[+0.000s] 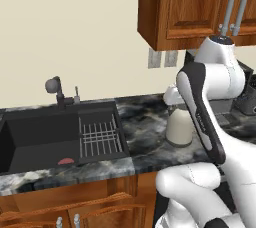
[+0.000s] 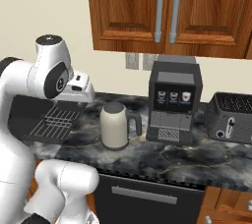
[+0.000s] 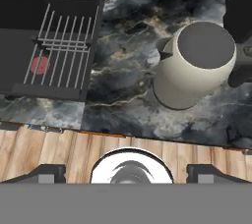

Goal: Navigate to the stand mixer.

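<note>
Right base view puts us facing a marbled dark counter (image 2: 162, 156) with a cream kettle (image 2: 115, 126) in the middle, a black coffee machine (image 2: 173, 101) just to its right and a dark toaster (image 2: 230, 117) at the far right; we cannot find the stand mixer among them, so we judge it sits elsewhere along the kitchen and the base has driving left to do. Were we to handle it, we would expect a heavy, rigid, top-heavy appliance, best left alone; reaching it is the whole job. Left base view adds the black sink (image 1: 37, 137) with its faucet (image 1: 56, 91) and a drying rack (image 1: 100, 138). Hand view looks straight down on the kettle's grey lid and a red object (image 3: 40, 64) in the basin. Our gripper (image 3: 126, 171) holds nothing, fingertips set wide apart.
</note>
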